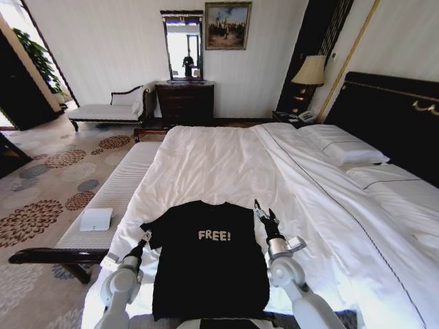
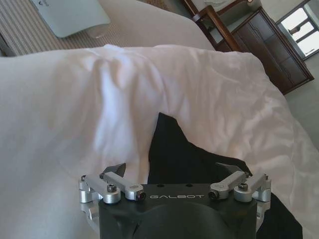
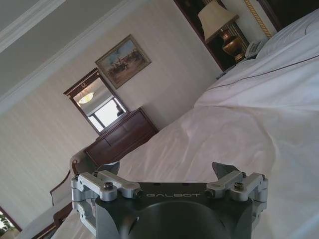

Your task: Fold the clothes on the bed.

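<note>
Nearest the head camera, 2 arms are seen reaching onto the foot end of the bed (image 1: pixel 226 161). Between them a black T-shirt (image 1: pixel 209 264) with white "FREE!" lettering is laid flat on the white duvet (image 1: pixel 206 164), chest up, collar toward the far side, close to the bed's near edge. The left claw (image 1: pixel 145 236) is placed at the shirt's left sleeve with its fingers spread wide, and in the left wrist view that sleeve (image 2: pixel 172 144) is seen lying between the parted fingers without being gripped. The right claw (image 1: pixel 264 214) is held just beside the right shoulder of the shirt, raised and tilted upward, its fingers likewise wide apart and holding nothing. Pillows (image 1: pixel 346 151) and a dark headboard (image 1: pixel 394 116) are found along the bed's right side. A long cushioned bench (image 1: pixel 103 205) is set along the left edge, with patterned carpet (image 1: pixel 48 185) left open beyond it. A dresser (image 1: pixel 185 101) with a mirror (image 1: pixel 183 44) is stood against the far wall.
</note>
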Robot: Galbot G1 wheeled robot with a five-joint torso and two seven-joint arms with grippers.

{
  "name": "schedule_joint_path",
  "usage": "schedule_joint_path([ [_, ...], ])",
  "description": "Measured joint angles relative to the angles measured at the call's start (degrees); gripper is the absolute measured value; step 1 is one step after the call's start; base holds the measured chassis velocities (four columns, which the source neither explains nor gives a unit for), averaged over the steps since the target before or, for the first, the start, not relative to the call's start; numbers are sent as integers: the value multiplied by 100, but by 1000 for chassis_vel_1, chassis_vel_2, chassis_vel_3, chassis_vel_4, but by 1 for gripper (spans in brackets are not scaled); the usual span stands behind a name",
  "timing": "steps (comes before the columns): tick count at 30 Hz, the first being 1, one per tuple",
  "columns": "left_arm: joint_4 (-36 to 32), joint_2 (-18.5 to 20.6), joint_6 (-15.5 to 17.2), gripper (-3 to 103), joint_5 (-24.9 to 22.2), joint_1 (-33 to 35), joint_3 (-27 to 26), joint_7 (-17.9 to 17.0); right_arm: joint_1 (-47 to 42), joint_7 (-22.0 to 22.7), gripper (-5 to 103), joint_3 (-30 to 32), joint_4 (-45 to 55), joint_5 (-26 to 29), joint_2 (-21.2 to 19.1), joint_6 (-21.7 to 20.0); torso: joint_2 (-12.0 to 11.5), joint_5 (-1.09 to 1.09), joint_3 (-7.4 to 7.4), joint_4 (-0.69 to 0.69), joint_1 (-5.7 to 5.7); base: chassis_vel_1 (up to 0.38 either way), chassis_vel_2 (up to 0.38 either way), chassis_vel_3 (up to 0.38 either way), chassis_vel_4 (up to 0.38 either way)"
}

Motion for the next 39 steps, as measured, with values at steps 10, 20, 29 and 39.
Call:
schedule_joint_path([
  [10,484,6,-45,76,-11,-296,170,111,-35,81,100,70,-112,-33,53,-30,0,0,0,0,0,0,0,0,0],
  [20,492,33,-64,38,-1,-309,169,119,-93,137,100,94,-88,-87,145,-38,0,0,0,0,0,0,0,0,0],
  [29,549,29,-120,6,15,-295,110,198,-156,225,100,162,-28,-120,142,-63,0,0,0,0,0,0,0,0,0],
  [39,219,154,-322,1,586,-58,268,646,-180,280,100,174,-45,-147,202,-79,0,1,0,1,0,0,0,0,0],
])
